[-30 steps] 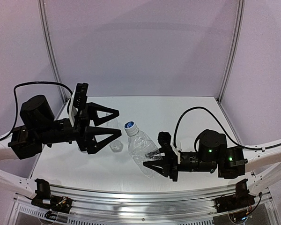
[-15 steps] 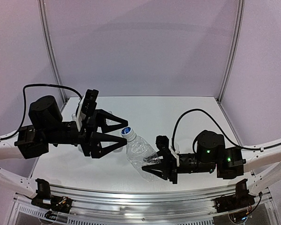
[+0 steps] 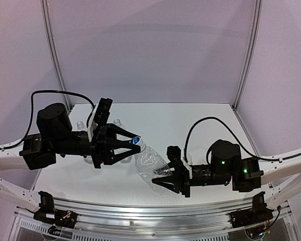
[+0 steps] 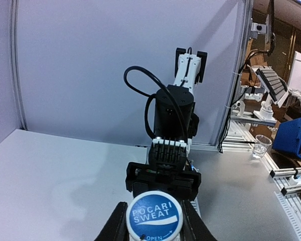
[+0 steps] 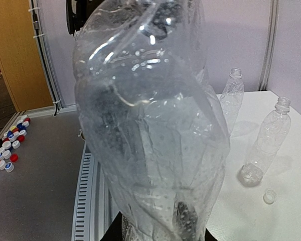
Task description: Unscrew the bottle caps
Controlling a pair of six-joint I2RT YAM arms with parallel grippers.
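Note:
A clear crinkled bottle (image 3: 151,163) is held tilted above the table, neck pointing left. My right gripper (image 3: 166,175) is shut on its lower body; the bottle (image 5: 150,125) fills the right wrist view and hides the fingers. Its bottle cap (image 3: 136,141) is white-rimmed with a blue top. My left gripper (image 3: 133,142) is shut on the cap. In the left wrist view the cap (image 4: 154,215) reads "POCARI SWEAT" and sits between both dark fingers (image 4: 115,228).
Two more clear bottles stand upright with no caps on, side by side, partly hidden behind the left arm in the top view (image 3: 117,122). A loose translucent cap (image 5: 269,196) lies on the table. Coloured caps (image 5: 10,143) lie on a grey surface beside the white table.
The left gripper moved right to the bottle's neck and closed on the cap. The right gripper kept its hold, with the bottle shifting slightly lower and left.

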